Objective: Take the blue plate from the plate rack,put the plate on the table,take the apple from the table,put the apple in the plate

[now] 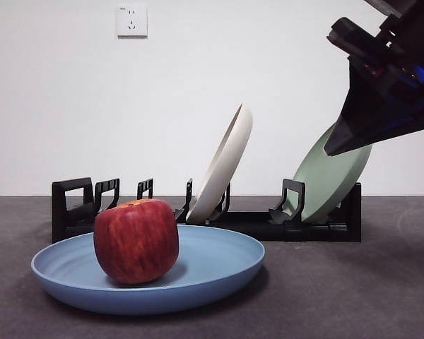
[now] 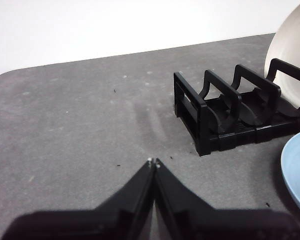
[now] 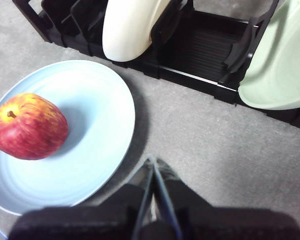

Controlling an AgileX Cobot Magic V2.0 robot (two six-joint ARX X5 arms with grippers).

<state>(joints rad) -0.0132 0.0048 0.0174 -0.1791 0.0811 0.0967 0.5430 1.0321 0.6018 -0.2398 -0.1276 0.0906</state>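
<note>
The blue plate [image 1: 198, 272] lies flat on the table [image 1: 353, 296] in front of the plate rack [image 1: 254, 222]. The apple [image 1: 136, 241] sits in the plate, left of its middle; the right wrist view shows both the apple [image 3: 27, 126] and the plate [image 3: 90, 130]. My right gripper [image 3: 153, 162] is shut and empty, raised above the table to the right of the plate; in the front view it hangs at the upper right [image 1: 333, 150]. My left gripper [image 2: 153, 161] is shut and empty over bare table beside the rack's loop end [image 2: 200, 120]. The plate's edge [image 2: 297, 170] shows there.
A cream-white plate [image 1: 222, 166] leans in the rack's middle slots and a sage-green plate [image 1: 332, 180] leans at its right end. The rack's left slots [image 1: 99, 194] hold nothing. A white wall with a socket [image 1: 131, 20] stands behind the table.
</note>
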